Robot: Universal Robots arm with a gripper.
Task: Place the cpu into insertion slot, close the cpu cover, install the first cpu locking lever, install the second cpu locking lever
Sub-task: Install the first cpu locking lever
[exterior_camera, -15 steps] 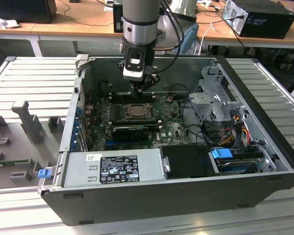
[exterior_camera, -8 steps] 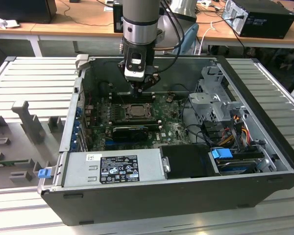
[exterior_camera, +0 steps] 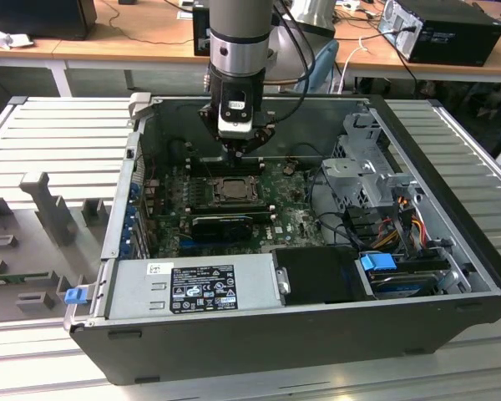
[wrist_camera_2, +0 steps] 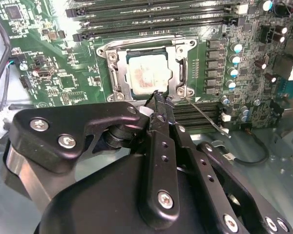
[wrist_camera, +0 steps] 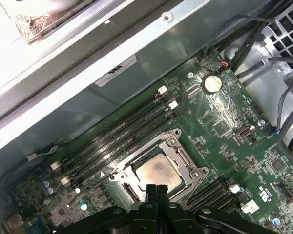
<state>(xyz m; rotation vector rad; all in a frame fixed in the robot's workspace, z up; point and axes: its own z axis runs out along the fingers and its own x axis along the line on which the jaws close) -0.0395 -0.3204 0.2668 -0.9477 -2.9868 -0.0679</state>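
The arm (exterior_camera: 238, 38) reaches straight down from above, its gripper (exterior_camera: 240, 153) drawn in with fingertips (wrist_camera: 152, 191) pressed together.

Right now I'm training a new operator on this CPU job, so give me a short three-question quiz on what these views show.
1. True or false: the cpu already sits in its socket, with the cpu cover lying flat around it.
2. The gripper has its fingertips nearest to: A) the round coin battery, B) the edge of the cpu cover, C) the blue drive latch.
3. Fill in: in the second wrist view, a thin wire lever sticks out from the socket's corner across the long black ____ slots.

Key: 1 true; 2 B; 3 memory.
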